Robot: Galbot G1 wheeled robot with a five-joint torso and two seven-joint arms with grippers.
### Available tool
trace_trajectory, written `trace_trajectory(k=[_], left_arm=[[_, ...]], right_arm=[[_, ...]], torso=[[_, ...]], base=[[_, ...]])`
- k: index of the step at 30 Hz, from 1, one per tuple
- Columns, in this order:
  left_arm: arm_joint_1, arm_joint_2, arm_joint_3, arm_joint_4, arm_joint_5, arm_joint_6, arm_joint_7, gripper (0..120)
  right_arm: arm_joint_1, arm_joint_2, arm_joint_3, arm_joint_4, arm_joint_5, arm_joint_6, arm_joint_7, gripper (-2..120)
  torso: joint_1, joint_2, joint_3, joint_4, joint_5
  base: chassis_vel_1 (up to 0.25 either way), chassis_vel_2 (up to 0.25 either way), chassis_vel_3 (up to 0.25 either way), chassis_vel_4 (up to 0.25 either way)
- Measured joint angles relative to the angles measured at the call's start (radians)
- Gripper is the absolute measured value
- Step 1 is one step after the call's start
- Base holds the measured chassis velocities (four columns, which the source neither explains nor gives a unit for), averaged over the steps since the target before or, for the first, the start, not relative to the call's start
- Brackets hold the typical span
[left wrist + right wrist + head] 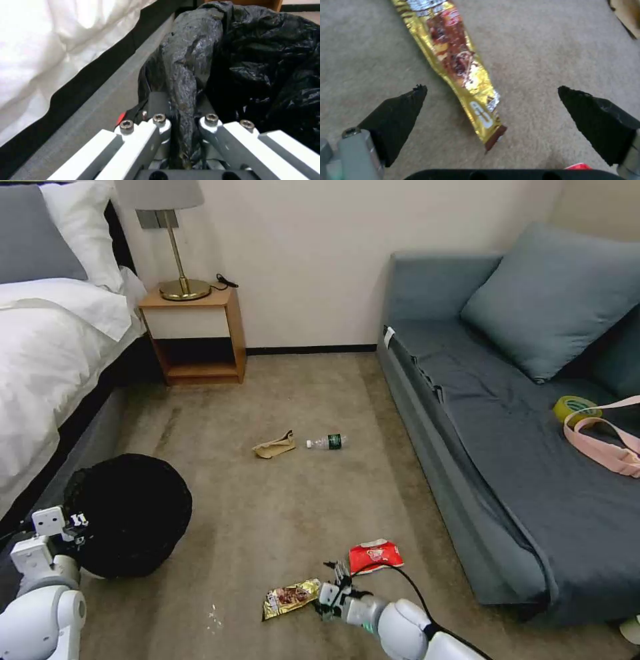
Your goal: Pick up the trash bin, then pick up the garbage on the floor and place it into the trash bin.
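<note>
1. Trash bin (133,513) first: round, its mouth wrapped in crinkled black plastic, sitting low at my left beside the bed (47,353).
2. My left gripper (181,125) is clamped on the bin's rim; glossy, wrinkled bag film is pinched tight between the metal fingers (160,130).
3. In the head view the left gripper (70,527) sits at the bin's near-left edge.
4. Over to the right gripper (331,588): it's down low over the carpet (253,513), just beside the gold wrapper (291,597).
5. From the right wrist, the two black wedge-shaped fingertips (396,112) are spread wide with nothing held, and the right gripper (491,90) straddles the wrapper's near end.
6. That gold wrapper (456,65) is a long, flat, shiny foil strip with a brown printed panel, lying on the short beige pile.
7. Red snack packet (375,557), puffy and glossy, lies just beyond the right gripper, near the grey sofa (507,460).
8. Farther out, mid-floor: a crumpled tan paper bag (274,446) and a small clear bottle (327,442) with a green label, lying side by side, close but apart.
</note>
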Motion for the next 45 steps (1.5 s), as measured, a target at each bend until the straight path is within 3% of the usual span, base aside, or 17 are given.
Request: trace_trajectory(k=[19, 28, 36, 45], left_arm=[[0.008, 0.008, -0.019, 0.001, -0.022, -0.013, 0.002, 4], [0.009, 0.009, -0.027, 0.014, -0.028, -0.022, 0.002, 4], [-0.001, 0.018, -0.029, 0.03, -0.034, -0.024, 0.002, 4], [0.001, 0.017, -0.019, 0.033, -0.041, -0.025, 0.001, 4]], right_arm=[[0.109, 0.157, -0.049, -0.281, -0.074, 0.083, 0.059, 99], [0.139, 0.182, -0.053, -0.325, -0.065, 0.096, 0.062, 74], [0.156, 0.195, -0.048, -0.347, -0.05, 0.104, 0.067, 40], [0.18, 0.213, -0.037, -0.349, -0.024, 0.1, 0.066, 11]], torso=[[0.0, 0.0, 0.0, -0.0002, -0.0002], [0.0, 0.0, 0.0, 0.0002, 0.0001], [0.0, 0.0, 0.0, 0.0002, -0.0002], [0.0, 0.0, 0.0, 0.0001, 0.0]], base=[[0.0, 0.0, 0.0, 0.0], [0.0, 0.0, 0.0, 0.0], [0.0, 0.0, 0.0, 0.0], [0.0, 0.0, 0.0, 0.0]])
